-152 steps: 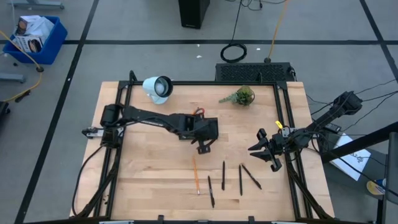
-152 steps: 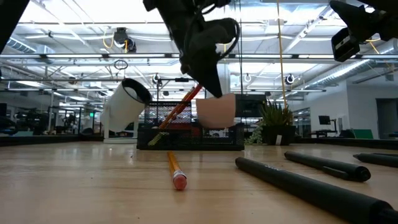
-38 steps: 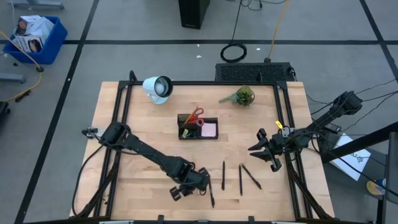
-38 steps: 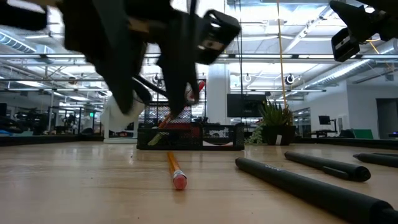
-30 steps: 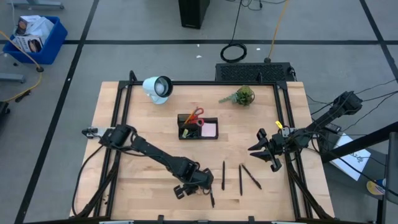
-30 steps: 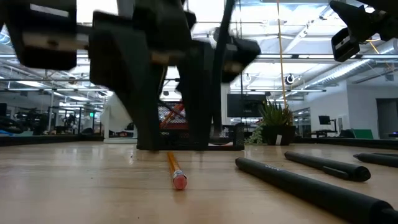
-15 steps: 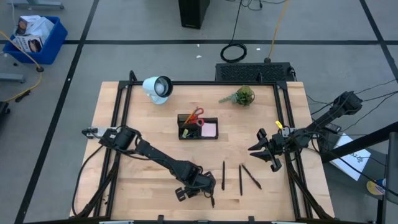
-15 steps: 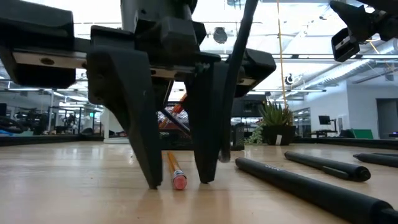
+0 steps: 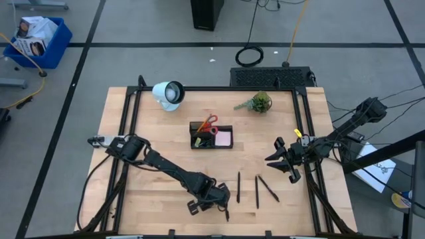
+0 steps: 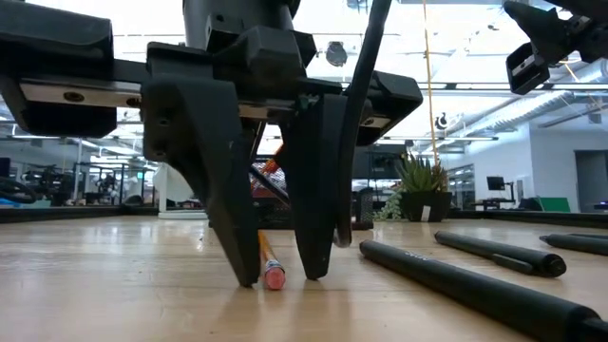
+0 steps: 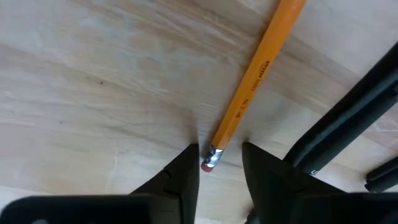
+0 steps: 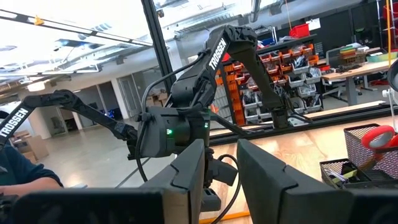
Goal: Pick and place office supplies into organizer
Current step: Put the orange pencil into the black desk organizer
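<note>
My left gripper stands on the table, fingers partly open astride the pencil's eraser end, not gripping. The pencil lies well in front of the organizer. My right gripper hovers empty, partly open, right of the organizer.

Counts on the tabletop

Two arms, each with one hand: left hand, right hand. One orange pencil. Four black pens at about 5 o'clock. One organizer near centre holding one pair of red-handled scissors and one pink pad. One lamp at 11 o'clock, one plant at 1 o'clock.
</note>
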